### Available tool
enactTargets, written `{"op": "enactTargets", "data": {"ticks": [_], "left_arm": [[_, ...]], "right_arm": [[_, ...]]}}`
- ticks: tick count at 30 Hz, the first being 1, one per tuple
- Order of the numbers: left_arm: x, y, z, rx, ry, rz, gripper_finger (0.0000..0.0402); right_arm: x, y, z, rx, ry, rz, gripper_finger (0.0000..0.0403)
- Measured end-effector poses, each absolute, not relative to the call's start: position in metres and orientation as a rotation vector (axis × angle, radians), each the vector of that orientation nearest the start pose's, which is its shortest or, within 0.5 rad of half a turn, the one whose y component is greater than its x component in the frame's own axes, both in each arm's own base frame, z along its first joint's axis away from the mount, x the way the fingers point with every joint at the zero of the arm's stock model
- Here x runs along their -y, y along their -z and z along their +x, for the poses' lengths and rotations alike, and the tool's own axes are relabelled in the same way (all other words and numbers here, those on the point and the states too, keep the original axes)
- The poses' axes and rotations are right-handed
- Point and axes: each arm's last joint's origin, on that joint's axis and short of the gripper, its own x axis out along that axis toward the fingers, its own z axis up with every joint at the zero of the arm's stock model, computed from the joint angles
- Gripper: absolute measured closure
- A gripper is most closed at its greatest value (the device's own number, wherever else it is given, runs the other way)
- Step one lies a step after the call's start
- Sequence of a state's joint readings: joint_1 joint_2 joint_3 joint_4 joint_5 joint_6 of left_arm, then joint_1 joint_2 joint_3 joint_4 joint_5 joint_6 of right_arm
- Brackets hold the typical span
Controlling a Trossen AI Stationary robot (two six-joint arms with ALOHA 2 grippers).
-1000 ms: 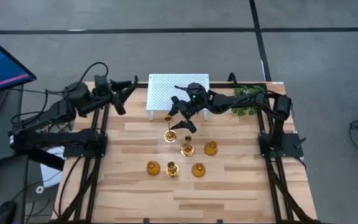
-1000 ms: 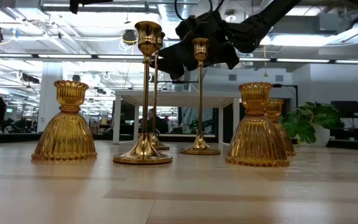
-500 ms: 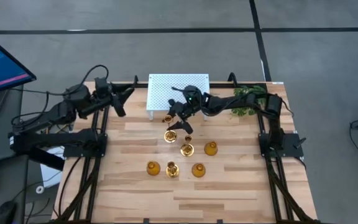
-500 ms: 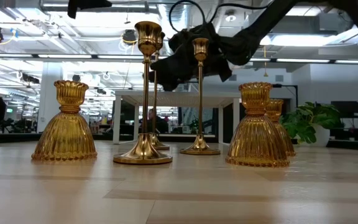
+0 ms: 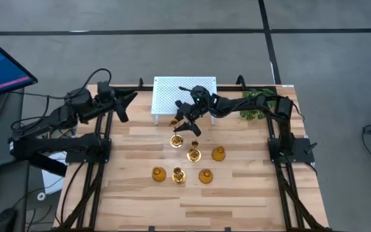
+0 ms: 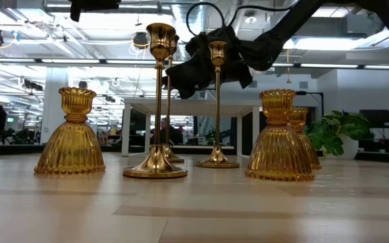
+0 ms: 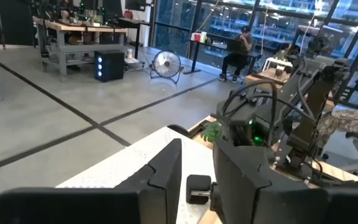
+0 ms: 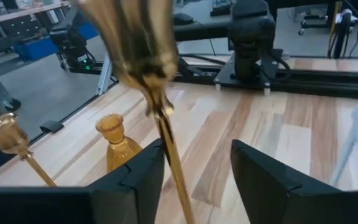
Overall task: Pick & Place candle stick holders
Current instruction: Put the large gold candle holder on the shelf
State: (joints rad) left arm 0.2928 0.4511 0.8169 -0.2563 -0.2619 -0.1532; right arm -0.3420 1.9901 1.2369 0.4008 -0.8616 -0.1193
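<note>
Six gold candle stick holders stand on their bases on the wooden table [image 5: 134,206]. The three slim sticks are one at the far side [image 5: 176,140], one in the middle [image 5: 193,154] and one at the near side [image 5: 178,174]. Three bulbous ones [image 5: 218,153] [image 5: 158,173] [image 5: 205,176] stand around them. My right gripper [image 5: 183,124] is open at the far stick, and the stick's stem [image 8: 168,155] stands between the fingers below its cup [image 8: 140,43]. My left gripper [image 5: 125,103] is open and empty, raised over the table's far left. My right gripper has its open fingers level on either side of the far stick's upper stem [image 8: 168,155], coming from the table's right. The stem runs close along one finger [image 8: 143,171]. I cannot tell whether it touches. The stick stands upright on its base.
A white perforated stand [image 5: 185,90] sits at the far edge, just behind the sticks. A green plant [image 5: 257,103] lies at the far right. The nearest strip of the table is bare wood. The other holders stand close around the far stick.
My right gripper has gone a little toward the table's left and down, bringing its open fingers around the far stick's stem. The holders have stayed where they were.
</note>
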Motion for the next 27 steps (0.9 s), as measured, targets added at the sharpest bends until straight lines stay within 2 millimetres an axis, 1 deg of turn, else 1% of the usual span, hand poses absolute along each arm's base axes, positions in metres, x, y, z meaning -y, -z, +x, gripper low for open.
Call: {"op": "enactTargets", "data": {"ticks": [8,15,23,25,27], "left_arm": [[-0.032,-0.373,0.079,0.155,-0.544,-0.148,0.0324],[-0.032,-0.373,0.079,0.155,-0.544,-0.148,0.0325],[-0.032,-0.372,0.079,0.142,-0.545,-0.131,0.0325],[-0.032,-0.372,0.079,0.142,-0.545,-0.130,0.0325],[-0.032,-0.372,0.079,0.142,-0.546,-0.130,0.0325]], "right_arm": [[0.116,-0.192,0.413,-0.256,-0.548,0.078,0.0286],[0.111,-0.192,0.414,-0.257,-0.563,0.077,0.0326],[0.111,-0.193,0.414,-0.255,-0.579,0.091,0.0391],[0.111,-0.193,0.414,-0.254,-0.587,0.093,0.0394],[0.110,-0.197,0.412,-0.258,-0.586,0.098,0.0389]]}}
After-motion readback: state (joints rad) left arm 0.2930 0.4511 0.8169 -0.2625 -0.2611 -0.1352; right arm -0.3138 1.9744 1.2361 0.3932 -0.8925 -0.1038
